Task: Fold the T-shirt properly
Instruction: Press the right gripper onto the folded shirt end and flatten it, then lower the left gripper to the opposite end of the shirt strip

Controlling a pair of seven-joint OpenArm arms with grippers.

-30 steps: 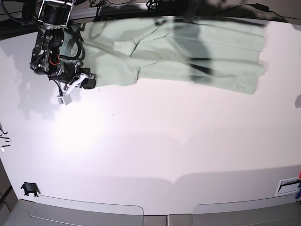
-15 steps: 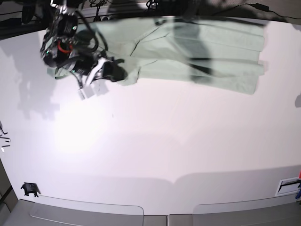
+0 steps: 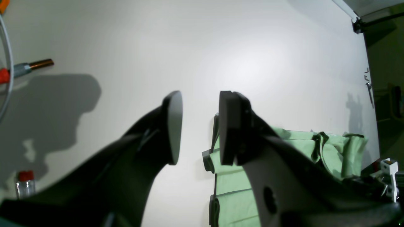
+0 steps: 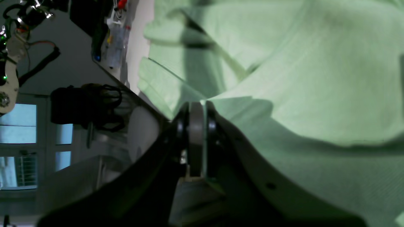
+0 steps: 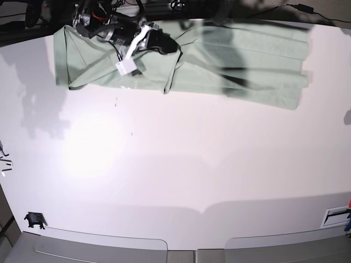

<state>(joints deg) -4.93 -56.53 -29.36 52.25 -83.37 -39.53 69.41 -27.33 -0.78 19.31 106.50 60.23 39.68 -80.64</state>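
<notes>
Matt, softly creased cloth on the T-shirt (image 5: 263, 49); beneath it, a smooth tabletop (image 5: 175, 153) with a slight sheen!

1. The T-shirt (image 5: 247, 60) is pale sage green, of plain, soft fabric.
2. It lies spread lengthwise across the far part of the white table, wider than it is deep, with layers overlapping.
3. Toward the base view's right, it lies mostly flat, with stepped lower edges and a dark crease.
4. Toward that view's left, the cloth is bunched, and slanting folds run across it.
5. Near its middle, a pinched portion is raised, and a narrow fold hangs down from there.
6. In the right wrist view, loose cloth drapes in broad, shadowed folds.
</notes>
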